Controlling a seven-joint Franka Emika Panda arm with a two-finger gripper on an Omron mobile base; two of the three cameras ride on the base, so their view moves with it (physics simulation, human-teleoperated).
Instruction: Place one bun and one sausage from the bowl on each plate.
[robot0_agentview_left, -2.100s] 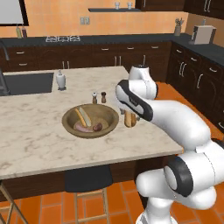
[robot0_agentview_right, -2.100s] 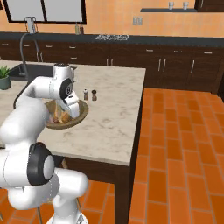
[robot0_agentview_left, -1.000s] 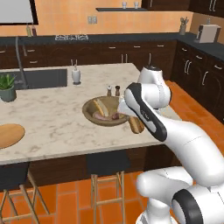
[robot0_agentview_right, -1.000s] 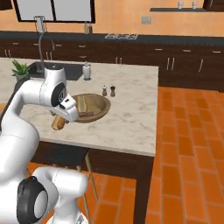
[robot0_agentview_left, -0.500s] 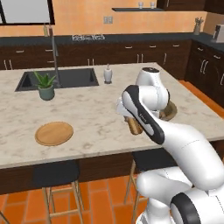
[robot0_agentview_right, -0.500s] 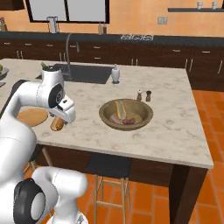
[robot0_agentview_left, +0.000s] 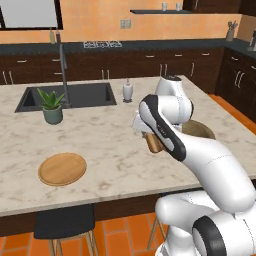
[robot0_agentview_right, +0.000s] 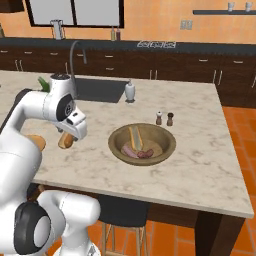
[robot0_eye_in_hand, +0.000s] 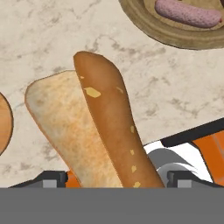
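The jaws were clamped on a bun, spread wide to take its width; in the hand view the roll ran up from between the finger tips, its golden crust on one side and its paler split face on the other. In the left base view the same bun hung just under the hand above the marble bench, and in the right base view it sat below the white wrist, clear of the stone.

The bowl stood on the bench beside the jaws, near but apart from the held roll. Inside it lay the second bun, slanted against the far wall, and beside that two sausages lay close together on the bottom. In the hand view the bowl's rim crossed the top of the picture with one sausage lying within it. In the left base view the bowl was mostly hidden behind the arm.

The light-wood plate lay flat on the bench well apart from the jaws, on the side away from the bowl, with nothing on it. A curved wooden edge at the side of the hand view may have been that plate; I could not tell.
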